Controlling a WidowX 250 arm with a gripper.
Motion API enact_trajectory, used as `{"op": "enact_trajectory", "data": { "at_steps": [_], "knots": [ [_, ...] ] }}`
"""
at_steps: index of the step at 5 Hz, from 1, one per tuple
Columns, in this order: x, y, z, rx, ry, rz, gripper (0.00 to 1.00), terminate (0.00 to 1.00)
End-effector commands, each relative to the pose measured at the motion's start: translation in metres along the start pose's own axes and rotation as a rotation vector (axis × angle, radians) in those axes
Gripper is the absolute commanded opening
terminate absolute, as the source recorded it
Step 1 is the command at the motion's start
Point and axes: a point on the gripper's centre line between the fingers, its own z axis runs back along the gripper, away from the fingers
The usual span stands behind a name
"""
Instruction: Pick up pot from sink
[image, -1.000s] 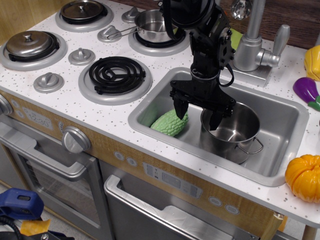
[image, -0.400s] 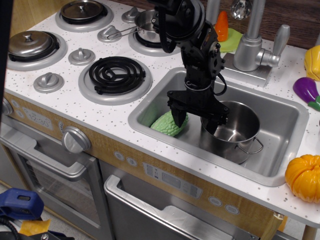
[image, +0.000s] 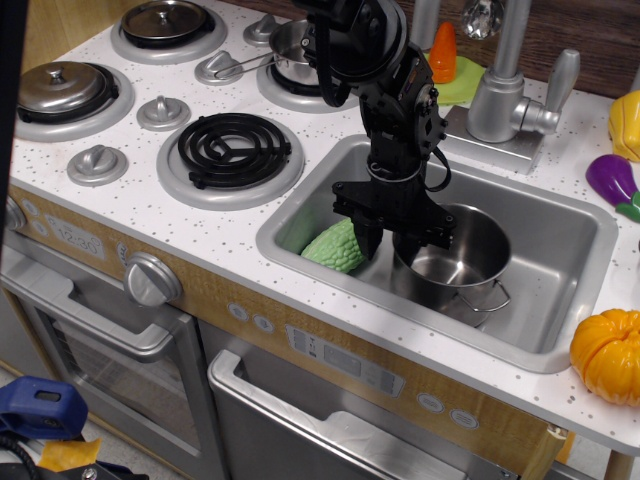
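My pincer (image: 390, 233) is down in the sink (image: 570, 225), its two black fingers (image: 366, 238) straddling the near-left rim of the pot (image: 455, 265): one finger outside the wall, the other dipping inside, still closing on that rim as far as I can see. The pot sits in the middle of the basin, upright or nearly so, its shiny bowl open to the camera and one wire loop handle (image: 490, 297) sticking out toward the front right. Just beside my outer finger, on the left of the basin floor, lies a bumpy green bitter gourd (image: 335, 248). Behind the sink stands the faucet (image: 505, 85). Left of it are the black coil burner (image: 232, 148) and a saucepan (image: 295, 50) on the back burner. An orange pumpkin (image: 608, 355) rests on the counter at the right
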Motion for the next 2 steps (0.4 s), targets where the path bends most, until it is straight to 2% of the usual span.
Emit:
{"op": "enact_trajectory", "data": {
  "at_steps": [1,2],
  "knots": [
    [0.0144,-0.0061,0.02,-0.009,-0.061,0.011,0.0,0.0],
    [0.0175,-0.0095,0.0298,-0.005,-0.104,0.029,0.0,0.0]
  ]
}}
